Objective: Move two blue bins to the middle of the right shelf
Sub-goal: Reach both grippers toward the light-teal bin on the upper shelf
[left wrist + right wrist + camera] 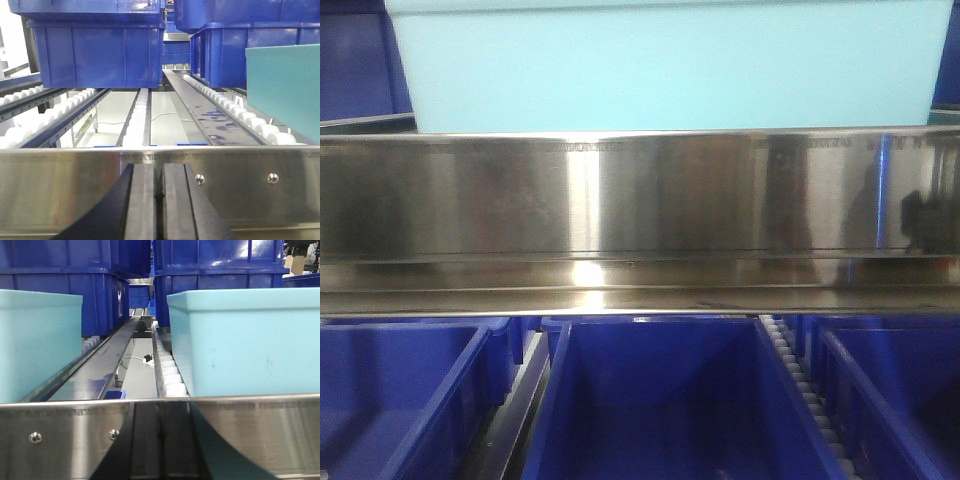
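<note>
Left gripper [162,197]: fingers [141,200] pressed together with only a hairline seam, nothing between them. It sits at 6 o'clock, overlapping the shiny shelf front rail [60,185]. Two bolt heads [200,178] on the rail at 3 o'clock of the claw. Behind the rail, roller tracks [137,115] run toward 12. Pale-blue bin [282,95] at 2 o'clock on the rollers, just behind the rail. Royal-blue bins [100,50] farther back at 11 and 1.

Right gripper [159,440]: same, pads closed on each other and empty, at 6 o'clock across the rail [260,435]. Both light bins show here on the tier: pale-blue bin [35,345] at 9 o'clock, second pale-blue bin [250,340] at 3 o'clock. They are apart, with a roller track [167,372] between them. Royal-blue bins [215,262] behind at 12.

Front view: one pale-blue bin [660,65] at 12, right behind the rail [640,200]. Can't tell which of the two it is. Royal-blue bins [660,400] on the level below at 6.
</note>
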Controlling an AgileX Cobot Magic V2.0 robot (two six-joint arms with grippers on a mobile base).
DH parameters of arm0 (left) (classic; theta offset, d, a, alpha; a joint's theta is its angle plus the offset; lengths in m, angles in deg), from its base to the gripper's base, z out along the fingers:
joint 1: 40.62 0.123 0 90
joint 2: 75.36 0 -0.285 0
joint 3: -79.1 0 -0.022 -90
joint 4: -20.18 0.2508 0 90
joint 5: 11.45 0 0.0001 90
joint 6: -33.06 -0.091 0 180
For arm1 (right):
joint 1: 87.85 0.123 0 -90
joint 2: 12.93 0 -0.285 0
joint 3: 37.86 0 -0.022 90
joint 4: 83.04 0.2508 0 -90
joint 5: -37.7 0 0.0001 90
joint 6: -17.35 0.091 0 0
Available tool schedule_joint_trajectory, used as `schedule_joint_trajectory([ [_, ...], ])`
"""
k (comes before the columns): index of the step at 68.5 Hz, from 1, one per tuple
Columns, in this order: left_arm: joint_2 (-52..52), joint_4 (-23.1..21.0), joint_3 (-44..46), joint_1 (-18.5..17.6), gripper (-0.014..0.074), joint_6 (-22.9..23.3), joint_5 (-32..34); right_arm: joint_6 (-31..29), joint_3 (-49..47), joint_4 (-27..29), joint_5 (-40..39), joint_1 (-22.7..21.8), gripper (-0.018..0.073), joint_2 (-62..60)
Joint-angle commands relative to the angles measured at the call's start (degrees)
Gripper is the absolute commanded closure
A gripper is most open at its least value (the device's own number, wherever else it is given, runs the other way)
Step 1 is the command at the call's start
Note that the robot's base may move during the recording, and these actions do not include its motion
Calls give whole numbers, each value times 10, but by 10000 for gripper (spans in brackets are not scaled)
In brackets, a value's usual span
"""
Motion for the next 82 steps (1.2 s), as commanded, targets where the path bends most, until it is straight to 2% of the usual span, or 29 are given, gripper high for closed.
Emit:
schedule_joint_trajectory([
  [1,-3,-3,4,-2,707,-2,10,-4,-5,-4,-11,0,721,2],
  [17,-3,-3,4,-2,707,-2,13,-4,-5,-4,-11,0,721,2],
  [41,-3,-3,4,-2,707,-2,92,-4,-5,-4,-12,0,721,2],
  [59,-3,-5,4,-2,707,-2,157,-4,-5,-4,-86,0,721,2],
  [64,-3,-26,4,-2,707,2,182,-4,-5,-4,-132,0,721,2],
  [67,-3,-46,5,-2,707,3,177,-3,-5,4,-151,0,721,2],
  [73,-3,-49,48,-2,707,3,129,0,-41,28,-141,0,721,2],
  [82,-4,-38,155,-2,666,3,14,0,-160,29,-20,0,720,2],
])
